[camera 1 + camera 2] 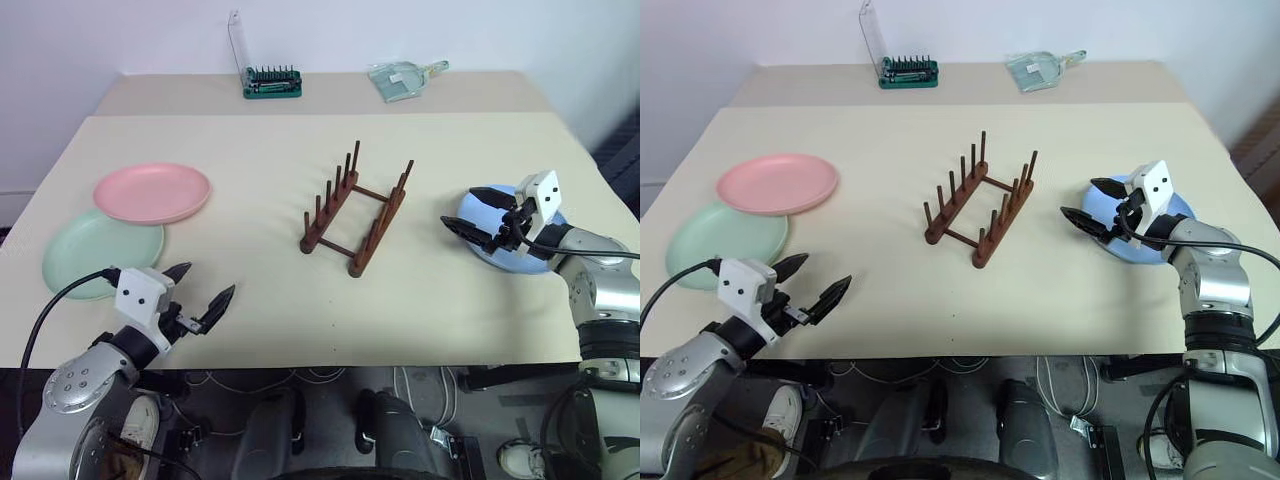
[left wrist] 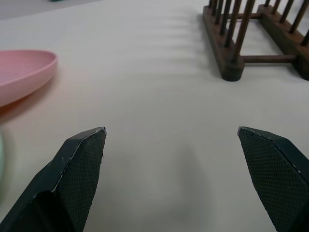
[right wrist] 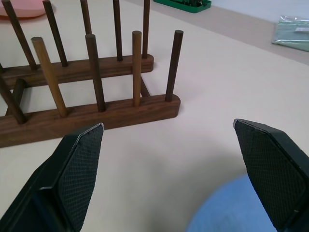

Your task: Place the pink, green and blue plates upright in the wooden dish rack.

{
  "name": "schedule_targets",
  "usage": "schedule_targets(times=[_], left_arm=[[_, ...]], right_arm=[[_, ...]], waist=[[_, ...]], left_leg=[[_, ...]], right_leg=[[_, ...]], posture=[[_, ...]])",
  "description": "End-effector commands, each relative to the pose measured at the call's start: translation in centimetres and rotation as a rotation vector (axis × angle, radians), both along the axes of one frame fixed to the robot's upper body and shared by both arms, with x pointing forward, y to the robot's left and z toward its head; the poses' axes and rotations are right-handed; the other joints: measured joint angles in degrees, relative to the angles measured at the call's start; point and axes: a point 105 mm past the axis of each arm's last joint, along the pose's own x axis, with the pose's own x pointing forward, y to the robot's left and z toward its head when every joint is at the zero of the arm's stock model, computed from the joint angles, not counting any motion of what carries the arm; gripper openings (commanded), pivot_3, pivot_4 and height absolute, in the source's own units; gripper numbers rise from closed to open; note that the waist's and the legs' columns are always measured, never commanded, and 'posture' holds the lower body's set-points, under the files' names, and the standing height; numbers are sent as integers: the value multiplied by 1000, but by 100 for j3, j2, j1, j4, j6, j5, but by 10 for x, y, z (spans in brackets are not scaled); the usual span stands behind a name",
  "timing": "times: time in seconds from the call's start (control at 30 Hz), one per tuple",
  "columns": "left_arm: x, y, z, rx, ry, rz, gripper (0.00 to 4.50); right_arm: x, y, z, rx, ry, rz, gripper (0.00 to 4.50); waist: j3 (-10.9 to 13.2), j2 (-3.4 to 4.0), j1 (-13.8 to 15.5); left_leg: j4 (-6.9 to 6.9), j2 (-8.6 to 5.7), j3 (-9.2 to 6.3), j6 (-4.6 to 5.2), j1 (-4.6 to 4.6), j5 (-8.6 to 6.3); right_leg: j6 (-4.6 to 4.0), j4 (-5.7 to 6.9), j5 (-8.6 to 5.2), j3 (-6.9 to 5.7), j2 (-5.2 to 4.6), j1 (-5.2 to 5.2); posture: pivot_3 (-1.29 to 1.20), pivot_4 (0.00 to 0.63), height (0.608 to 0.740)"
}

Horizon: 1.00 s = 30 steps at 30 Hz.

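The rack (image 1: 357, 213) stands empty near the middle of the desk (image 1: 270, 140), its two peg rows running at a slant, well apart from both grippers. The pink plate (image 1: 152, 192) lies flat at the desk's left side, its near edge overlapping the green plate (image 1: 95, 252), which lies flat just in front of it, toward the robot. The left gripper (image 1: 205, 290) hovers over the desk's near left edge, just right of the green plate, aimed toward the rack across bare desk; in the left wrist view the pink plate's rim shows off to one side and the rack's end lies ahead. The blue plate (image 1: 520, 245) lies flat at the right side, and the right gripper (image 1: 468, 212) hangs over its left edge, aimed at the rack; the right wrist view shows the blue rim just under the fingers (image 3: 77, 169) and the rack's pegs close ahead. Both pairs of fingers are spread wide, released, grasping nothing. At the far edge sit a green bit holder (image 1: 272, 82) and a clear dustpan-like scoop (image 1: 403, 78), clear of the work.
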Motion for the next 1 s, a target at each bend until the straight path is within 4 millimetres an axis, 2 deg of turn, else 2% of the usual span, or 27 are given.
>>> schedule_targets(times=[0.03, 0.2, 0.37, 0.57, 0.77, 0.87, 1.0], left_arm=[[2, -5, 13, 3, -51, -18, 4500], [5, -6, 11, 5, -52, -19, 4500], [4, -15, 7, -3, -34, -57, 4500], [3, -25, -1, -1, -11, -100, 4500], [3, -48, -8, -4, 49, -259, 4500], [10, -68, -14, 40, 51, -342, 4500], [26, -107, -20, 30, 43, -453, 4500]], right_arm=[[3, 0, 15, 1, -54, -9, 4408], [2, -2, 14, -3, -52, -11, 4408], [0, -4, 14, -3, -46, -17, 4408], [-10, 4, 8, -19, -27, 9, 4408], [-23, 6, 6, -18, -23, 4, 4408], [-29, 7, 2, -6, -16, -8, 4408], [-38, 13, -1, 7, -14, -10, 4408]], waist=[[0, 0, 9], [0, 0, -12], [0, 0, -12], [0, 0, -3], [0, 0, 2], [-1, 2, 6], [-1, 2, 17]], left_leg=[[0, 0, 4, -1, 0, -2], [0, 2, 31, -4, 4, -13], [0, 12, 43, -3, 5, -13], [0, 15, 49, -4, 4, -14], [0, 18, 51, -6, 5, -15], [-1, 18, 55, -6, 5, -15], [2, 18, 57, -4, 5, -14]], right_leg=[[-4, -2, -1, 4, 0, 0], [-9, -7, 1, 29, 0, -8], [-13, -5, 4, 34, 6, -12], [-15, -6, 5, 38, 7, -16], [-16, -5, 5, 41, 8, -18], [-16, -6, 5, 43, 7, -19], [-16, -4, 7, 43, 9, -18]], posture=[[0, 150, 740], [0, 150, 740], [0, 150, 740], [0, 150, 740], [0, 150, 740], [0, 150, 740], [0, 150, 740]])
